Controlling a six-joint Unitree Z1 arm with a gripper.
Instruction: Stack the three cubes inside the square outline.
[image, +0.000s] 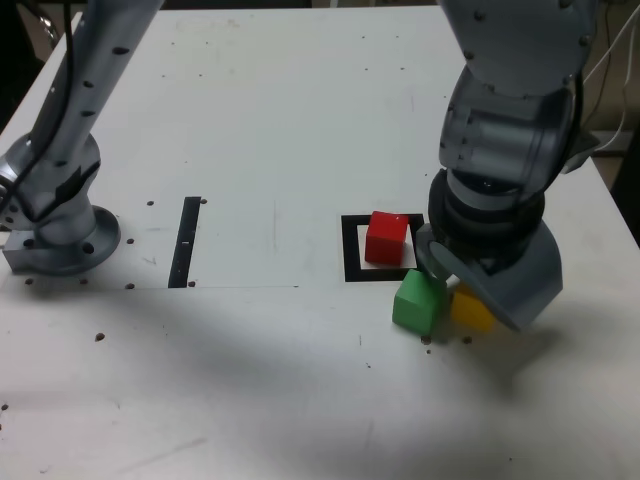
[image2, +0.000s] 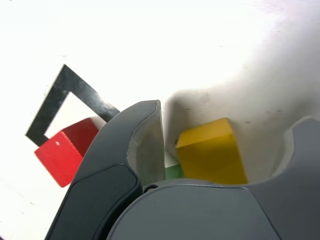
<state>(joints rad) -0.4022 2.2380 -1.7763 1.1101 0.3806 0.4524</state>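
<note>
- White table (image: 270, 400), dark specks scattered over it; a black strip (image: 185, 242) lies toward the exterior view's left edge.
- Square outline (image: 352, 250): flat on the table, nearer the exterior view's right edge than its left. Red block (image: 386, 238) stands inside it, by the exterior view; far side of its base hidden.
- Green block (image: 418, 303): on the table, just off the outline's near side. Yellow block (image2: 211, 154): beside green, toward the table's right edge in the exterior view. Cannot tell whether they touch.
- Progress, my reckoning: base block placed, nothing stacked on it. Green and yellow both left to lift. Early stage, perhaps a third through.
- My fingers (image2: 230, 112): spread apart, yellow between them, daylight on both sides. Nothing gripped. Whether I brush green, cannot tell.
- Yellow looks next; I would close squarely and avoid nudging green.
</note>
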